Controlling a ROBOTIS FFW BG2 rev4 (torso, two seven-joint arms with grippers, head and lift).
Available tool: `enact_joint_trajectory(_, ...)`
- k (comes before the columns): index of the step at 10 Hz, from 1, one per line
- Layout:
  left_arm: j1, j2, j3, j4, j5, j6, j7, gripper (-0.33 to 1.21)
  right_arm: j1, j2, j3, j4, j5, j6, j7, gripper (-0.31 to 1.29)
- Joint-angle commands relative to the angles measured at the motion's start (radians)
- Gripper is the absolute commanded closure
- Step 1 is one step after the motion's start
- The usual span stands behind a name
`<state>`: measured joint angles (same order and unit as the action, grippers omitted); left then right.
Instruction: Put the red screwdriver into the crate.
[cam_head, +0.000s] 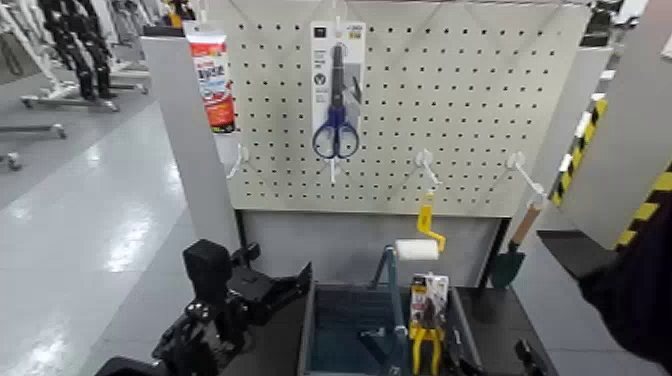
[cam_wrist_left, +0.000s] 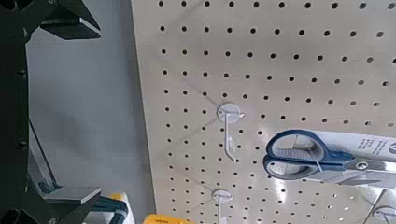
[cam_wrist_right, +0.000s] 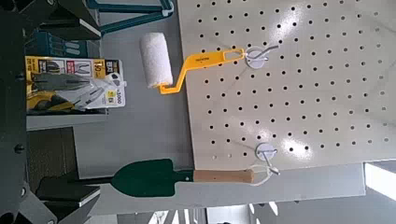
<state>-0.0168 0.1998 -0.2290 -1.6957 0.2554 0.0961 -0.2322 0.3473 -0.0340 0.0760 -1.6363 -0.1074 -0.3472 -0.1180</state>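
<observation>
Gaping wide and holding nothing, the left pincer (cam_wrist_left: 86, 110) sits low on the robot's left, just beside the crate (cam_head: 345, 291), and faces the pegboard (cam_head: 450, 110). The right pincer (cam_wrist_right: 86, 105) is likewise spread wide and empty, and looks toward the crate's right end and the board beyond. Inside the dark grey-blue crate, against its right wall, stands a carded pair of yellow-handled pliers (cam_head: 428, 318). I cannot tell where the red screwdriver is; no view shows it clearly. Just behind the crate a yellow-handled paint roller (cam_head: 420, 245) hangs from a hook, with a green trowel (cam_head: 508, 265) on the hook to its right. Higher on the board hang blue-handled scissors (cam_head: 336, 95) on their card, and at its left edge a red-and-white tube (cam_head: 213, 80).
</observation>
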Motion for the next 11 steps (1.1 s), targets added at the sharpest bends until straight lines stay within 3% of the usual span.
enact_joint_trajectory(1,0.075,-0.008,0.028,-0.006,-0.074,-0.096,0.054,0.13,0.002,0.002,-0.002,0.001,0.002,-0.010,0.000,0.13)
enact_joint_trajectory(7,0.232,-0.011,0.054,-0.007,-0.171,-0.268,0.272,0.13,0.006,0.003,-0.002,-0.002,0.009,-0.016,0.005,0.13)
enact_joint_trajectory(11,0.264,-0.013,0.043,-0.009,-0.179,-0.302,0.304,0.13,0.006,0.005,-0.005,-0.003,0.020,-0.009,0.005,0.13)
